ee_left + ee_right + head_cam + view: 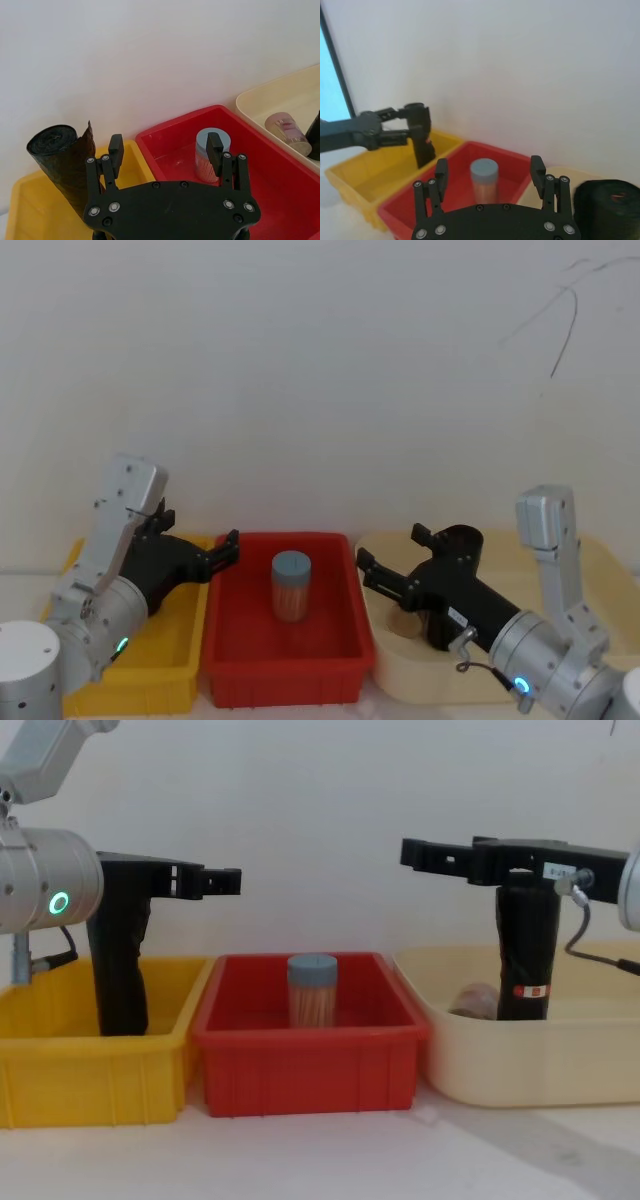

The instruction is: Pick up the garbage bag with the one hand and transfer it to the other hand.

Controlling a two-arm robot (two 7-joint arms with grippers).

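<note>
The garbage bag (528, 945), a matte black roll with a red-orange label band, stands upright in the cream bin (520, 1065) beside a small pink jar (475, 1001). The right end effector (385, 558) hovers spread at the bag's 9 o'clock. The left end effector (196, 538), spread, hovers over the yellow bin (90, 1065) holding a black roll (118, 960) with a small red label mark. A blue-lidded jar (312, 988) stands in the glossy red bin (305, 1065).

Garbage bag (528, 952): top hidden behind right arm in chest view; label band print too small to read. Other black roll (118, 965): upper end masked by left gripper body. Small jar (476, 1001) in cream bin (520, 1065): half hidden behind bin wall.
</note>
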